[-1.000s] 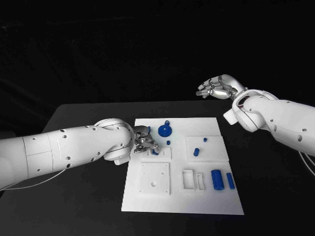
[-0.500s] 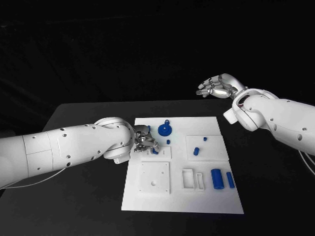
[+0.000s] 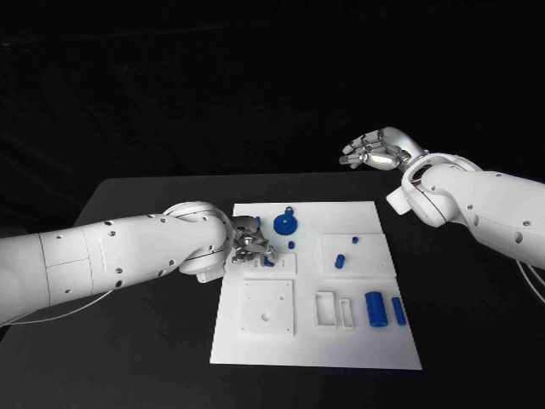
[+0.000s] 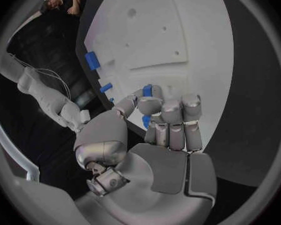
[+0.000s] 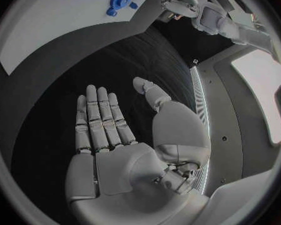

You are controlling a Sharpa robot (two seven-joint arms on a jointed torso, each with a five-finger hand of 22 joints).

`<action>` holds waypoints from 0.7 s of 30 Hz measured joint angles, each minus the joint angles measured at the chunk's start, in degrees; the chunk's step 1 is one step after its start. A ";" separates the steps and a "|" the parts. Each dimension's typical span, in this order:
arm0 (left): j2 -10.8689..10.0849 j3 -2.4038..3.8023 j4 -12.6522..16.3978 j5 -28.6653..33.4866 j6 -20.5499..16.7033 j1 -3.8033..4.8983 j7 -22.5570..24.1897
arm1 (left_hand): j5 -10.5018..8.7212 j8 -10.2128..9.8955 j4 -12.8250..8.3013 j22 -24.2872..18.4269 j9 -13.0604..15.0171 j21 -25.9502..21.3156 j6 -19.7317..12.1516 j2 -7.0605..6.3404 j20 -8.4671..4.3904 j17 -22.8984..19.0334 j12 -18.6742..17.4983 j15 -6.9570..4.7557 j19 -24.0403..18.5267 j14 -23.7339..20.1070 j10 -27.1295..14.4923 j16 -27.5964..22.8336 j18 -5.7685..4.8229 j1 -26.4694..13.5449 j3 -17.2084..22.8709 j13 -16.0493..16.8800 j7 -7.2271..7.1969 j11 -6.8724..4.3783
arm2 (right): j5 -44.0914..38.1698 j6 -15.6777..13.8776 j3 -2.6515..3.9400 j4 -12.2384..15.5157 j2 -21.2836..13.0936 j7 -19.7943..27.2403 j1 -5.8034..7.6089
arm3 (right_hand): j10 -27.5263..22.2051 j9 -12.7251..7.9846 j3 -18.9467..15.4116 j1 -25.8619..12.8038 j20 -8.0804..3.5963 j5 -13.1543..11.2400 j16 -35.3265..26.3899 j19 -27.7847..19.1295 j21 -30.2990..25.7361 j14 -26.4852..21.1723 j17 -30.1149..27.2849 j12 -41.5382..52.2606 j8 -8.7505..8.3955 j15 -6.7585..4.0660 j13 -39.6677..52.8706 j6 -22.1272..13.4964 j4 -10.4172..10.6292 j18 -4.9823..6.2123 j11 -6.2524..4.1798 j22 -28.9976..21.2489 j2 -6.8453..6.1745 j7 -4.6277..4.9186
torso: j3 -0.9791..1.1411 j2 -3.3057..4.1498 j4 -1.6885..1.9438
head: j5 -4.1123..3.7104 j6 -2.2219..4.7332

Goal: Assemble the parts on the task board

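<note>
**Two white arms over a white board, one small blue part pinched**

One black table (image 3: 138, 341) carries everything, and the flat white rectangular task board (image 3: 347, 354) lies in its middle. The robot's white left arm (image 3: 113, 260) reaches in over the far part of the board's left edge; the white right arm (image 3: 494, 209) is raised off to the far right, clear of the board.

The silver right hand (image 3: 373, 152) hangs above the table's far edge, released, its fingers (image 5: 102, 117) straight and spread with nothing in them.

The silver left hand (image 3: 250, 247) sits low at the board's upper-left part, its fingers (image 4: 172, 120) curled in and grasping a small blue part (image 4: 147, 91) at the fingertips, close over the white surface.

On the board, a round blue disc-shaped part with a small tab (image 3: 285, 225) lies near the far edge, just beside the left hand. A thick blue cylinder (image 3: 375, 308) and a thinner blue rod (image 3: 399, 312) lie side by side near the right edge. A short blue peg (image 3: 339, 262) rests on a raised white square further back, with a tiny blue piece (image 3: 353, 241) just beyond it.
</note>
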 measured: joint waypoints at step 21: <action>0.57 0.02 -0.26 -2.09 0.53 0.04 -0.06 | -0.45 0.34 0.02 -0.01 0.00 0.22 0.01 0.00 0.00 0.00 0.33 0.07 0.00 0.09 0.00 0.00 -0.03 0.01 0.08 0.05 0.00 0.00 | 0.00 0.14 0.00 0.03 0.10 0.00 -0.03 | 0.00 -0.11 0.00 0.00 0.21 0.00 0.00 -0.21 0.00 0.00 0.00 0.00 0.24 0.00 -0.21 0.00 0.00 0.00 0.00 0.06 0.00 0.00 | 0.03 -0.02 -0.02 | -0.16 -0.15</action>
